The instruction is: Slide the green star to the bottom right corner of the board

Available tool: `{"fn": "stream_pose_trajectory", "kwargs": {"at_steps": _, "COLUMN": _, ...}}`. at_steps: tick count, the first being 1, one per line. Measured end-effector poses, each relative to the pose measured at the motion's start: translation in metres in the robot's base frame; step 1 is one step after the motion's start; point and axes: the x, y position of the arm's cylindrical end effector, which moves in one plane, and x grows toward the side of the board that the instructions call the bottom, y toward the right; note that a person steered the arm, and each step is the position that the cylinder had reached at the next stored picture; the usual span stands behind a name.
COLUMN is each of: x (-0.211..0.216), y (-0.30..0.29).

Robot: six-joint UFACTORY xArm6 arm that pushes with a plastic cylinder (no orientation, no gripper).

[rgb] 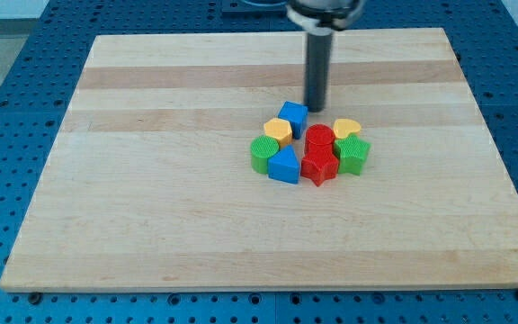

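Near the middle of the table (151, 225), a bit toward the view's right, the green star (352, 154) sits at the right edge of a tight cluster of blocks, well apart from the bottom right corner of the board. Its left side touches the red star (318, 166), which sits at the cluster's lower middle. Just above the red star is a red cylinder (320, 138), and above the green star, touching or nearly touching it, a yellow heart-like block (347, 127). Left of the red star is a blue block with a peaked top (284, 166), shape roughly a triangle or house form. Farther left, a green cylinder-like block (263, 154) forms the cluster's left end. Above those, a yellow block (278, 131), shape hard to tell, possibly a hexagon, and a blue cube (293, 118) at the cluster's top. The tip (314, 109) of the dark rod comes down just right of the blue cube and just above the red cylinder, close to both; contact cannot be told. It lies up and left of the green star, with the red cylinder and yellow heart between. No pincer on this arm, so no open or closed state to tell. The table is pale wood planks on a blue perforated base (7, 108).
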Motion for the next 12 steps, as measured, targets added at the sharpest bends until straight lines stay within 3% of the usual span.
{"fn": "stream_pose_trajectory", "kwargs": {"at_steps": 1, "x": 0.003, "y": 0.041}}
{"fn": "stream_pose_trajectory", "kwargs": {"at_steps": 2, "x": 0.038, "y": 0.052}}
{"fn": "stream_pose_trajectory", "kwargs": {"at_steps": 5, "x": 0.064, "y": -0.018}}
{"fn": "stream_pose_trajectory", "kwargs": {"at_steps": 7, "x": 0.111, "y": 0.016}}
{"fn": "stream_pose_trajectory", "kwargs": {"at_steps": 9, "x": 0.124, "y": 0.07}}
{"fn": "stream_pose_trajectory", "kwargs": {"at_steps": 12, "x": 0.175, "y": 0.079}}
